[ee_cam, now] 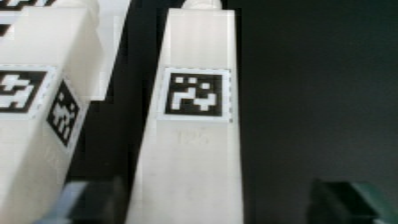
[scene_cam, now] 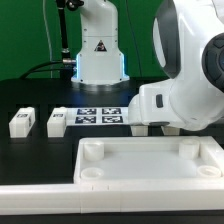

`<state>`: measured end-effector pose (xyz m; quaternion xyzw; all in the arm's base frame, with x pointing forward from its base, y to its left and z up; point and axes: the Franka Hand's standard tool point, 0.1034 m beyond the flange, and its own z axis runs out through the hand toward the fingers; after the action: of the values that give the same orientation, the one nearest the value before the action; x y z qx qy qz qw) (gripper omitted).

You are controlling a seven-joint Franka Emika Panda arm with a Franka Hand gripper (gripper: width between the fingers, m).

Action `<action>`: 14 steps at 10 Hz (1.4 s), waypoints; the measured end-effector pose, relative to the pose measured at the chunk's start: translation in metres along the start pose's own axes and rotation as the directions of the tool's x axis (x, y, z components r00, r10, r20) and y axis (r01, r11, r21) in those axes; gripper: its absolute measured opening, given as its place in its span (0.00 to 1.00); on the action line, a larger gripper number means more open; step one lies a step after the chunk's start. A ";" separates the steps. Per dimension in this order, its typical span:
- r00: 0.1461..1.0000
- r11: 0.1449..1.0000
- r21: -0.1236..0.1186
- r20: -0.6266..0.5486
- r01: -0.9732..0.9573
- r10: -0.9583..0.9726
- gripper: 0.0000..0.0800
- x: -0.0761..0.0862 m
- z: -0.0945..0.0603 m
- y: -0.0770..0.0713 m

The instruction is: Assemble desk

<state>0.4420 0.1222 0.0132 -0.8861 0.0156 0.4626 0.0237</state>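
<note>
Leg pickup in hand: claw (ee_cam: pixel 214 205) open, desk leg (ee_cam: pixel 196 110) lying between its jaws on worktop (ee_cam: pixel 320 90). Next, judged: lower, close squarely on leg, carry to tabletop (scene_cam: pixel 150 165) socket.

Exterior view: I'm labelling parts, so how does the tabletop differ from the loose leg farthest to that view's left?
The tabletop is wide, flat and rimmed; the leg is a small block. The tabletop has round corner sockets; the leg has none and shows a dark mark on top. The tabletop lies in the foreground; the leg lies farther back. Both are white and rest on the dark table.
</note>
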 end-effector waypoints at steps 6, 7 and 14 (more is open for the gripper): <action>1.000 1.000 0.000 0.000 0.000 0.000 0.36 0.000 0.000 0.000; 1.000 1.000 0.000 0.000 0.000 0.000 0.36 0.000 0.000 0.000; 0.987 0.996 0.019 -0.136 0.083 -0.079 0.36 -0.037 -0.074 0.007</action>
<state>0.4812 0.1116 0.0857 -0.9150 -0.0132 0.3998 0.0520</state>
